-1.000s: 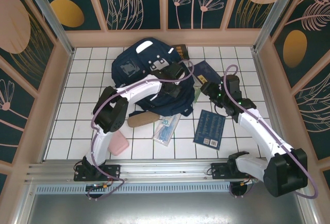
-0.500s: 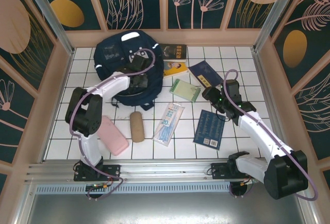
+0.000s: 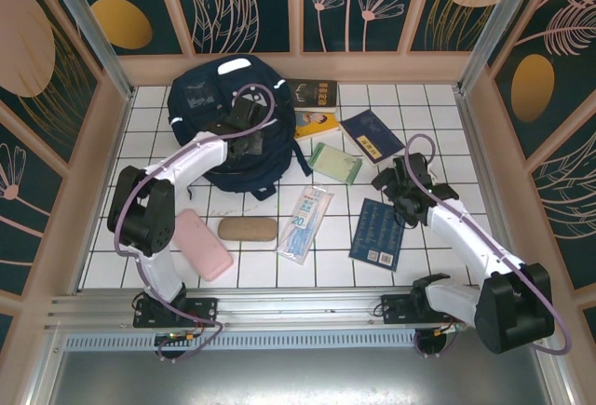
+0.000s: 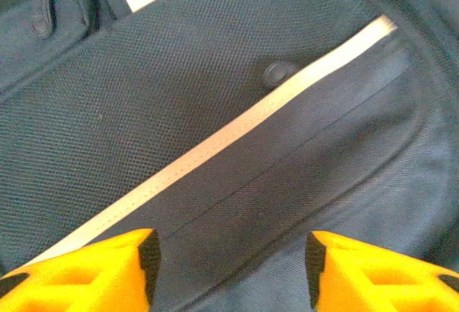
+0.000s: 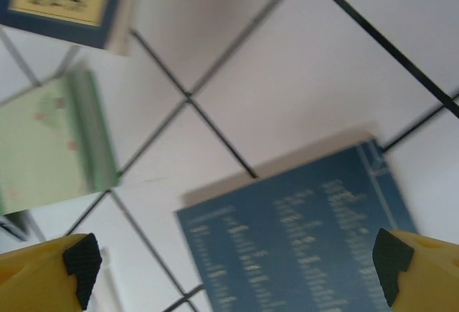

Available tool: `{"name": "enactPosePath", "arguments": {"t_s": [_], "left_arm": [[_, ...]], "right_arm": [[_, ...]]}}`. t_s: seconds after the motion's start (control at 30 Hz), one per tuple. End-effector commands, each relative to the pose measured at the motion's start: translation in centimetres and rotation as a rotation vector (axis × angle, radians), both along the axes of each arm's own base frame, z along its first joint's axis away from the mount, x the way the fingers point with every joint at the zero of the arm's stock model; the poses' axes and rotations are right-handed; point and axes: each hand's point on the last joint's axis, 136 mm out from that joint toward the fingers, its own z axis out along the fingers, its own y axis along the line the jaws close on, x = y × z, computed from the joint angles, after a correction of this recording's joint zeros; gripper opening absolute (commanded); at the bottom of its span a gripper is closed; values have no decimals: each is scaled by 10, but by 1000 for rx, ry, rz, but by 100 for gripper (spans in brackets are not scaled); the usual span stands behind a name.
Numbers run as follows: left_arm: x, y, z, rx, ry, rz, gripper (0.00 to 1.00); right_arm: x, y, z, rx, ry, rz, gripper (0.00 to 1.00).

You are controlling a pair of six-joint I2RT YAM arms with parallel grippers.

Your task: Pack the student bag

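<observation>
The student bag (image 3: 223, 112) is a big navy backpack lying at the back left of the tiled table. In the left wrist view its mesh fabric and a white stripe (image 4: 237, 129) lie close under the camera. My left gripper (image 3: 248, 141) hovers over the bag's front; there its yellow fingers (image 4: 115, 272) stand apart, so the left gripper (image 4: 229, 272) is open with nothing between them. My right gripper (image 3: 397, 187) is wide open above the tiles, just past the top edge of a blue book (image 3: 378, 233), which is also seen as the blue book (image 5: 301, 240) below the right gripper (image 5: 237, 269).
Around the bag lie a dark book (image 3: 313, 94), a yellow book (image 3: 317, 125), a navy book (image 3: 371, 134), a green notebook (image 3: 335, 163), a clear packet (image 3: 305, 222), a brown case (image 3: 248, 229) and a pink case (image 3: 203, 244). Tall walls fence the table.
The bag went from the middle to the back left. My left gripper opened above it. My right gripper opened wider and drew nearer the blue book. The brown case now lies crosswise.
</observation>
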Motion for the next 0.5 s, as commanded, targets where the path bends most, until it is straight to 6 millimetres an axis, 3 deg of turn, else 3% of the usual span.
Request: {"name": "enactPosePath", "arguments": {"t_s": [0.0, 0.07, 0.1, 0.17, 0.23, 0.33, 0.47], "left_arm": [[-16, -16, 39, 43, -84, -32, 60], [-31, -43, 32, -48, -38, -99, 62], [-40, -57, 42, -114, -40, -135, 62], [-59, -84, 39, -227, 1, -195, 63], [-83, -116, 37, -412, 51, -267, 63], [-117, -156, 29, -662, 152, -349, 64], [-151, -189, 11, -791, 268, -428, 65]], "right_arm": [[-34, -24, -31, -33, 121, -101, 99], [-39, -18, -41, 19, 138, -66, 99], [-42, -15, -45, 38, 148, -54, 99], [-44, -4, -52, 85, 158, -3, 99], [-45, 6, -57, 122, 162, 47, 99], [-38, 30, -55, 229, 107, 159, 98], [-27, 56, -41, 344, 0, 272, 97]]}}
